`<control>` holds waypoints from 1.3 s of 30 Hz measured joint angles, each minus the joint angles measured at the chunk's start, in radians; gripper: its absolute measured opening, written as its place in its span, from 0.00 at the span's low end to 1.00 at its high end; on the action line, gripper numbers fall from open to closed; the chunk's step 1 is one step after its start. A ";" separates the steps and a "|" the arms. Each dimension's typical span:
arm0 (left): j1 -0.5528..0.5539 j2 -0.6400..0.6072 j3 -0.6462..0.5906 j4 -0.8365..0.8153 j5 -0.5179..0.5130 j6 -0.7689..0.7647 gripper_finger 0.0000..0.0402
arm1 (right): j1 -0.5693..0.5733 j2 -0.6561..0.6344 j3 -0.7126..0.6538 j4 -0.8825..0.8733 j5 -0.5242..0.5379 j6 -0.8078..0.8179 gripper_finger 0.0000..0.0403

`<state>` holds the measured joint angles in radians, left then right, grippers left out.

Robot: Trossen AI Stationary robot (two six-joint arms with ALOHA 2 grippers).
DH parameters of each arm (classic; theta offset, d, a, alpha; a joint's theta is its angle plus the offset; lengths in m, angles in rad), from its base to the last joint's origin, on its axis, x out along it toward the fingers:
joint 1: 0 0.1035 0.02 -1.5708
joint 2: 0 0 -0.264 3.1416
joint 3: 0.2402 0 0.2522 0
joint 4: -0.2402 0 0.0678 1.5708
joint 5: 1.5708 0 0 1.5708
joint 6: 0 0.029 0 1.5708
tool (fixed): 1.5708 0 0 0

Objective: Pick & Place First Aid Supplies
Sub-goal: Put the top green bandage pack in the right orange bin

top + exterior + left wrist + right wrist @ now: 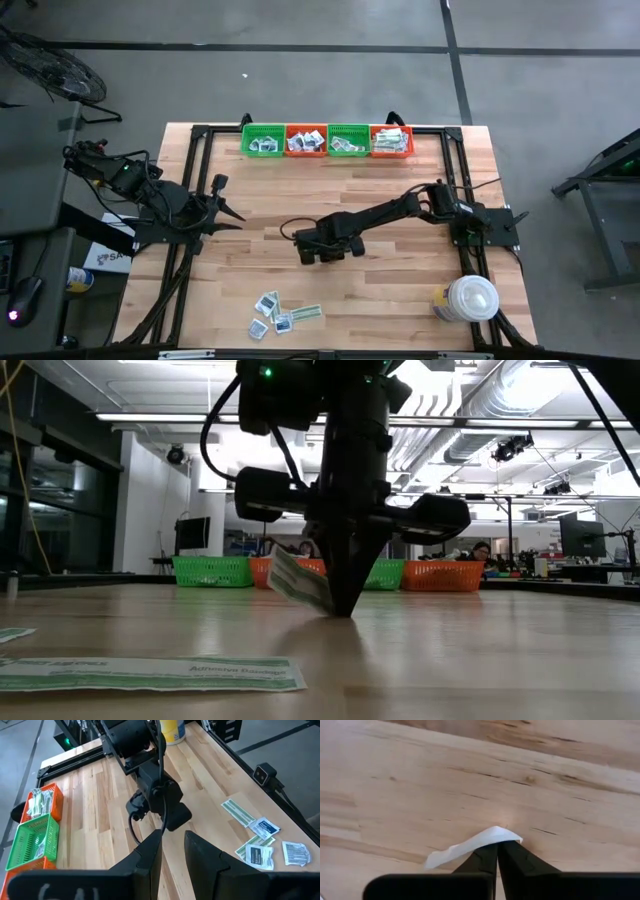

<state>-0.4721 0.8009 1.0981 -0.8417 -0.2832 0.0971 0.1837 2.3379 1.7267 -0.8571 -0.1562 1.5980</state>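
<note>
Now a narrow pale-green paper packet (300, 582) is pinched at table centre by the closed right gripper (345, 605); four plastic baskets (327, 141) lie toward twelve o'clock, and its long axis seemingly trails sideways.

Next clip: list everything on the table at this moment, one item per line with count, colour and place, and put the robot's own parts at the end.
baskets: four, alternating green and orange, in a row at the far edge of the table, all holding packets
loose packets: a small cluster, white-grey squares and pale-green strips, lying near the front edge; exact count unclear
held packet: one, white, bent, pinched at the table's middle with its edge near the wood
lidded container: one, white, round, at the front right corner
table: one, light wood with a black frame
left gripper: parked at the left side, holding nothing
right gripper: at the table's middle, shut on the held packet
</note>
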 joint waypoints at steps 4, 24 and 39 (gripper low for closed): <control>0.000 0.000 0.000 0.000 0.000 0.000 0.20 | 0.005 0.000 0.000 0.003 0.002 -0.062 0.00; 0.000 0.048 0.000 -0.006 -0.045 0.003 0.20 | 0.043 -0.073 -0.011 0.034 0.329 -0.257 0.00; 0.000 0.048 0.000 0.036 -0.049 0.002 0.20 | 0.038 -0.166 -0.010 -0.070 0.392 -0.299 0.00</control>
<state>-0.4717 0.8486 1.0981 -0.8058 -0.3321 0.0989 0.2220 2.1721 1.7168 -0.9276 0.2358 1.2994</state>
